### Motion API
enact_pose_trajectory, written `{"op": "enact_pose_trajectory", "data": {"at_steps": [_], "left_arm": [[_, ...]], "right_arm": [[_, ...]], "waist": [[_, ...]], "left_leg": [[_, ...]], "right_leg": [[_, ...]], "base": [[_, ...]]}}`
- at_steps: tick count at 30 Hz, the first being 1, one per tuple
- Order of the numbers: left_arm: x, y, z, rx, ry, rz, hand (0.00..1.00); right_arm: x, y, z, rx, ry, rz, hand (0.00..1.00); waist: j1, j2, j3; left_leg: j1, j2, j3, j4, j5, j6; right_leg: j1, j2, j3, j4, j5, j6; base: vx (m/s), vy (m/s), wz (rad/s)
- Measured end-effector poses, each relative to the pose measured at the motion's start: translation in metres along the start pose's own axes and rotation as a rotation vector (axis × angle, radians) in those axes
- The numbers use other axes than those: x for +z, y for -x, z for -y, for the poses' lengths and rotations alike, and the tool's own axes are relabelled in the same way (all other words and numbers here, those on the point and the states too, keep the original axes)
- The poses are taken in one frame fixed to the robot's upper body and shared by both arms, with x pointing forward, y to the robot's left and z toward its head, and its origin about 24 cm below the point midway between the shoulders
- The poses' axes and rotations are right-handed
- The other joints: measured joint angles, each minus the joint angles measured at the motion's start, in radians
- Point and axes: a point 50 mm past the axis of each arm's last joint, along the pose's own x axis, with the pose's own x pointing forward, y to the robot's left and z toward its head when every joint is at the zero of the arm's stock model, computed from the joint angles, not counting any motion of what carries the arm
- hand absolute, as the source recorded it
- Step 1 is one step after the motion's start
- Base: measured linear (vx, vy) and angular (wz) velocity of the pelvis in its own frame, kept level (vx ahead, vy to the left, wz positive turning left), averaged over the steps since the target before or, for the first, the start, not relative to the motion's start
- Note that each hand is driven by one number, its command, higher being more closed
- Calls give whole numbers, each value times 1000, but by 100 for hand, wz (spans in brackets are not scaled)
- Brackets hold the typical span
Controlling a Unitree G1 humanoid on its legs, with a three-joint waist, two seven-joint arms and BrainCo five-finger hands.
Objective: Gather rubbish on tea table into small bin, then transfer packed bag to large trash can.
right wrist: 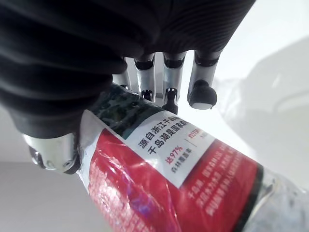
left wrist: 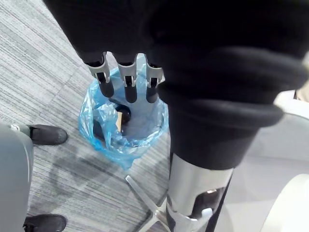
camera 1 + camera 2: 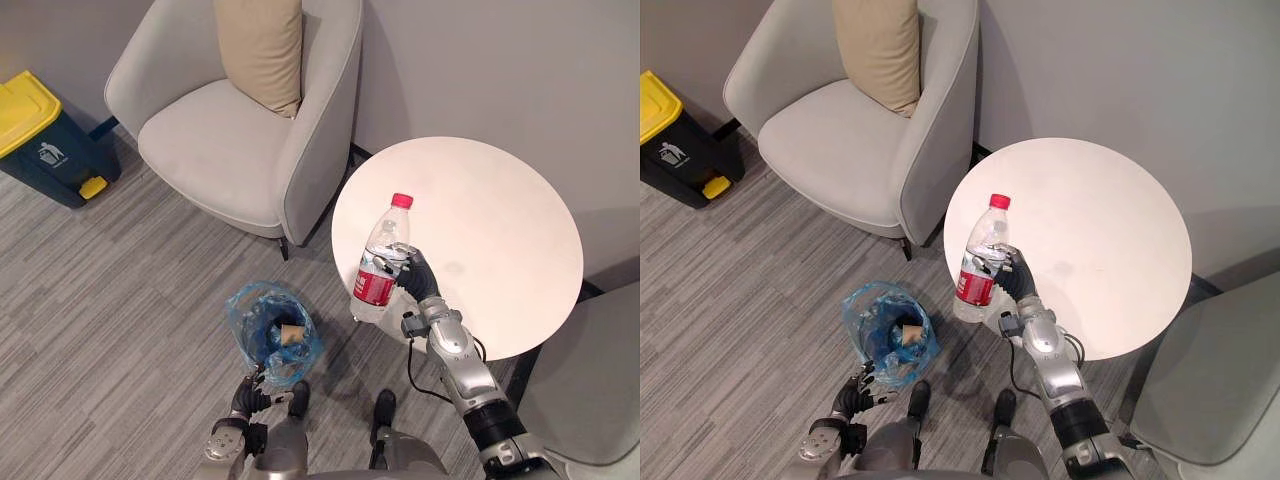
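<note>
1 bottle (image 3: pixel 378 282) | right hand (image 3: pixel 418 276) grips it | at table (image 3: pixel 500 200) edge

lounge corner: grey armchair (image 3: pixel 235 120), round tea table (image 3: pixel 480 230), carpet floor (image 3: pixel 90 290)

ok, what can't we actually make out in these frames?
The tan item in the blue-bagged small bin: too small in the left eye view, partly behind the blue bag in the left wrist view.
The dark yellow-lidded large trash can: cut by the left edge of both eye views.
The clear plastic bottle with pink cap, in the right hand: contents unreadable, red label covers it in the right wrist view.
</note>
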Motion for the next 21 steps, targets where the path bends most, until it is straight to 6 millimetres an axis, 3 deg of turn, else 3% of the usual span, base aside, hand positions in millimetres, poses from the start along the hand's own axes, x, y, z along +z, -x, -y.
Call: {"op": "enact_pose_trajectory", "data": {"at_steps": [6, 16, 21], "left_arm": [[-11, 4, -3, 21, 12, -44, 0], [-34, 11, -3, 29, 21, -135, 0], [-38, 12, -2, 30, 22, -154, 0]], "right_arm": [[6, 29, -1, 9, 42, 34, 100], [10, 46, -10, 59, 147, 67, 100], [6, 53, -22, 102, 139, 51, 100]], "waist": [[-6, -15, -62], [-6, -18, -124], [-12, -15, -131]], "left_leg": [[27, 8, 12, -3, 0, 0], [42, 7, 12, 0, 0, 0], [37, 2, -49, 9, 1, -2]], "right_leg": [[20, 8, 15, 0, -1, 1], [44, 7, 16, -3, -4, 6], [82, 5, -46, -19, -13, 13]], "base": [[-38, -17, -6], [-39, -6, 1], [-31, -27, 38]]}}
